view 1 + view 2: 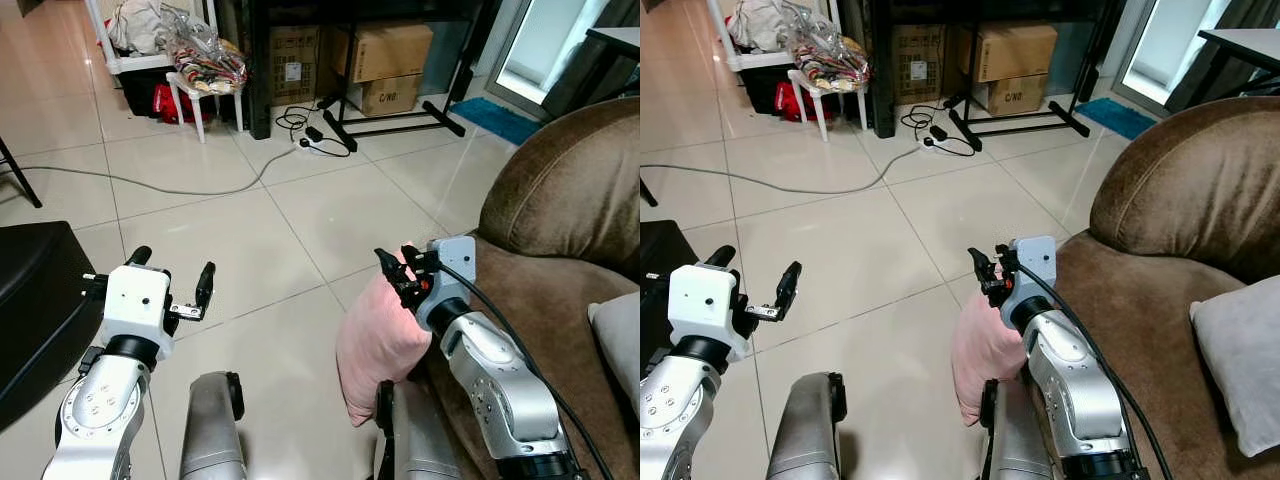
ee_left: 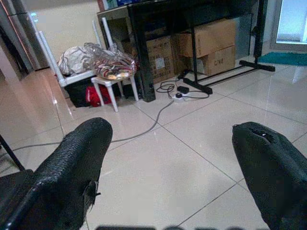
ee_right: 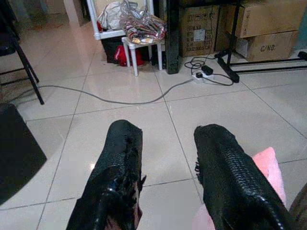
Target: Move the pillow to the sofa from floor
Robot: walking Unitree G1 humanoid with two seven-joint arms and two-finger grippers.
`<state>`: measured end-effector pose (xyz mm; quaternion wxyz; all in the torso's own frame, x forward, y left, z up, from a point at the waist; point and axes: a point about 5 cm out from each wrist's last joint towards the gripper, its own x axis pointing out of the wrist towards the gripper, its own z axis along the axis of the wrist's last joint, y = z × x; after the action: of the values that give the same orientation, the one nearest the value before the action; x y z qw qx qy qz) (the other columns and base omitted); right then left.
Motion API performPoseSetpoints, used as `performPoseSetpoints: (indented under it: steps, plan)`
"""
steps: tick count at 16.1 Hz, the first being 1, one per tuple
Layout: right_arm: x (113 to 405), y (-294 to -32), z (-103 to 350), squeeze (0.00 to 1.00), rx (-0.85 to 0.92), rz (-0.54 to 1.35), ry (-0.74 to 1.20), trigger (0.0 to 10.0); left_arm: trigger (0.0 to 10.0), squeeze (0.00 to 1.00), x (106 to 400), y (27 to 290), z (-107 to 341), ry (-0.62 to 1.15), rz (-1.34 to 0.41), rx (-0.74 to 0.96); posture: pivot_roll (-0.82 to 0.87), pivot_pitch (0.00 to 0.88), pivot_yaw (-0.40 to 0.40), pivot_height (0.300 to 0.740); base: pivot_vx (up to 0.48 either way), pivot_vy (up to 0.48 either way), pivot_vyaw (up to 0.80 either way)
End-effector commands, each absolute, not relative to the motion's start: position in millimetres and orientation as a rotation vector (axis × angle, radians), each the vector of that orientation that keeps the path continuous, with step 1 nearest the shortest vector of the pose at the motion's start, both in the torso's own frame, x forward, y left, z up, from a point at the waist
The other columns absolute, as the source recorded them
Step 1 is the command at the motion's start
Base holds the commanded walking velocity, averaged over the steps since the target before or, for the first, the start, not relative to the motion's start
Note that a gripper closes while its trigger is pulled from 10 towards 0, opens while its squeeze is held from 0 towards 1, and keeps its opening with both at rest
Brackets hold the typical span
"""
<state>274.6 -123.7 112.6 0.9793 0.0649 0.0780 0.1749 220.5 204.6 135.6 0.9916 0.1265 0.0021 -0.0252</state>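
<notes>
Pink soft pillow (image 1: 375, 345): on the floor below the right gripper (image 1: 398, 270), lower edge hidden behind the robot's body.
Left gripper (image 1: 172, 272): fingers spread, holding nothing.
Brown fabric sofa (image 1: 560, 190): cropped.

Home living room: brown sofa (image 1: 560, 190), tiled floor (image 1: 250, 220)

Pink pillow (image 1: 375, 345) upright against brown sofa (image 1: 560, 190)

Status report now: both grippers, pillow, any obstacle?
Left gripper open, empty. Right gripper open, empty, near soft pink pillow, beside brown sofa. Grey cushion already on seat.
</notes>
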Motion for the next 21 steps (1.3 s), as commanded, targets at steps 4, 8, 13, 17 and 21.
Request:
performPoseSetpoints:
  steps: [4,8,13,17,21]
  plan:
    - [274.3,-126.6,116.7,0.0,0.148,0.352,0.147,10.0,10.0,0.0,223.8,203.1,142.7,-0.03,-0.061,0.257,0.0,0.0,-0.07,0.483,0.0,0.0,0.0]
    - [274.7,-126.2,116.7,0.0,0.139,0.353,0.145,10.0,10.0,0.0,223.5,202.6,143.9,-0.036,-0.068,0.243,0.01,0.0,-0.07,0.478,0.063,0.0,0.0]
    - [275.4,-125.0,117.6,0.0,0.066,0.372,0.139,10.0,10.0,0.0,225.0,202.2,144.7,-0.04,-0.071,0.242,0.0,0.0,-0.068,0.478,0.286,0.0,0.16]
    - [276.6,-127.4,116.4,0.0,0.107,0.345,0.144,10.0,10.0,0.0,225.3,203.0,144.7,-0.042,-0.067,0.245,0.0,0.0,-0.069,0.478,0.29,0.0,0.39]
    - [278.6,-128.5,114.7,0.0,0.076,0.362,0.16,10.0,10.0,0.0,225.5,203.1,142.2,-0.031,-0.062,0.26,0.01,0.0,-0.074,0.478,0.0,0.0,0.0]
